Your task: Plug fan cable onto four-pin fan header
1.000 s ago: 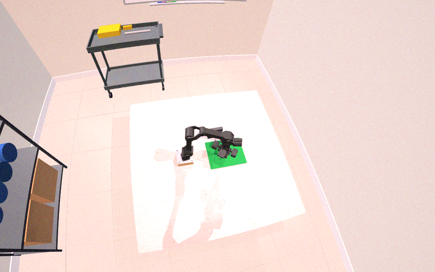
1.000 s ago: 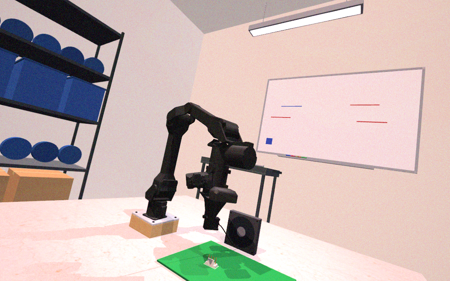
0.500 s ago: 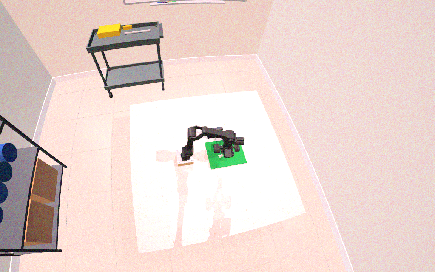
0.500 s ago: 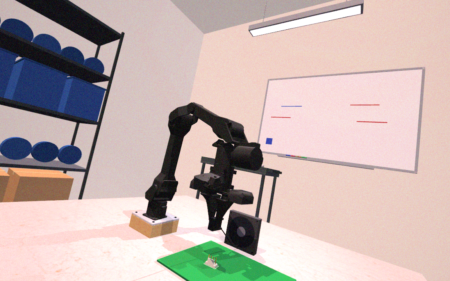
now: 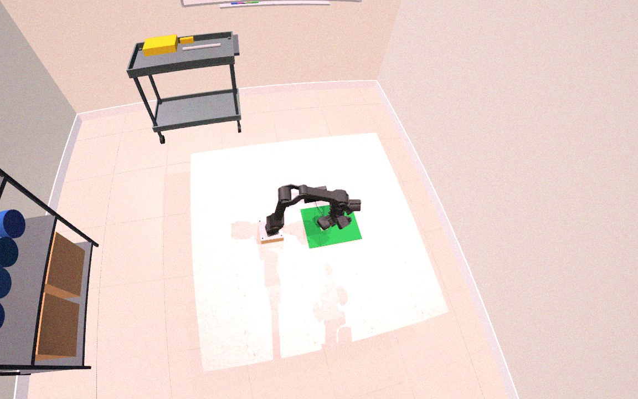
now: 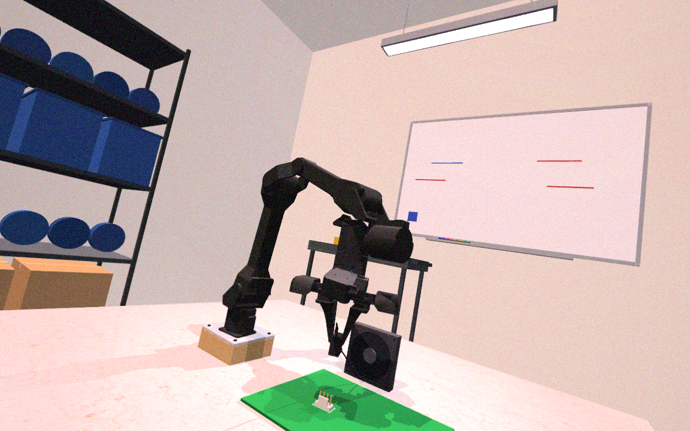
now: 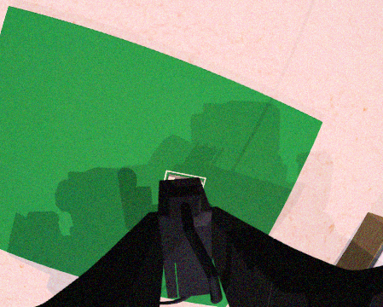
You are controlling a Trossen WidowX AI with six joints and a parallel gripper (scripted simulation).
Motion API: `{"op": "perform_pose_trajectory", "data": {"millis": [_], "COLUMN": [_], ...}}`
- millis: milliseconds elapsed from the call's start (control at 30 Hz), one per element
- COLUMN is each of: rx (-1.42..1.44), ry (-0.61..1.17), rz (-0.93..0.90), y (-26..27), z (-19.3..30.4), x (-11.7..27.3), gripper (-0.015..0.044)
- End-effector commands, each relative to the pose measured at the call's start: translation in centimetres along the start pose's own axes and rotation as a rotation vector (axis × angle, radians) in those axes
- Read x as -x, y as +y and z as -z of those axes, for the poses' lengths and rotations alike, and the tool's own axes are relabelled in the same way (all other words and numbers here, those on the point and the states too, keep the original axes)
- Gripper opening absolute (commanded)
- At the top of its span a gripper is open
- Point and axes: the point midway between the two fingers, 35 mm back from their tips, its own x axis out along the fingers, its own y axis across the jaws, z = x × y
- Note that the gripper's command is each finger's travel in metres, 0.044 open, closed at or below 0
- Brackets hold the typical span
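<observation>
My gripper [image 6: 335, 338] [image 7: 183, 220] is shut on the fan cable's black plug [image 6: 334, 351] [image 7: 180, 189] and holds it upright above the green board [image 5: 331, 241] [image 6: 272, 397] [image 7: 93, 85], clear of it. The white four-pin header [image 6: 328, 406] stands on the board with its pins bare in the exterior view. In the wrist view the plug covers most of the header, and a pale edge with its outline shows just past the plug. The square black fan [image 6: 370, 354] stands upright behind the board. Its thin cable [image 6: 343, 354] [image 7: 200, 248] runs to the plug.
The arm's base block [image 5: 272, 239] [image 6: 232, 351] [image 7: 363, 239] sits beside the board on the pale table. A grey cart [image 5: 197, 106] with yellow boxes, a shelf rack [image 5: 19, 277] with blue bins, and a whiteboard [image 6: 524, 214] are farther off.
</observation>
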Motion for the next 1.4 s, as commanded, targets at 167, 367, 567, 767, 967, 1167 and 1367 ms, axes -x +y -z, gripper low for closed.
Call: {"op": "perform_pose_trajectory", "data": {"millis": [167, 367, 567, 767, 967, 1167, 1367], "rx": [0.317, 0.525, 0.734, 0.943, 1.152, 1.361, 1.570], "ry": [0.003, 0.003, 0.002, 0.002, 0.001, 0.000, -0.001], "rz": [0.000, -0.001, -0.002, -0.003, -0.004, -0.004, -0.005], "y": [1.0, 1.6, 2.3, 2.9, 3.5, 4.1, 4.7], "z": [-0.1, -0.1, -0.2, -0.2, -0.2, -0.2, -0.1], "x": [0.0, 0.0, 0.0, 0.0, -0.1, -0.1, -0.1], "gripper": [0.0000, 0.0000, 0.0000, 0.0000, 0.0000, 0.0000, 0.0000]}}
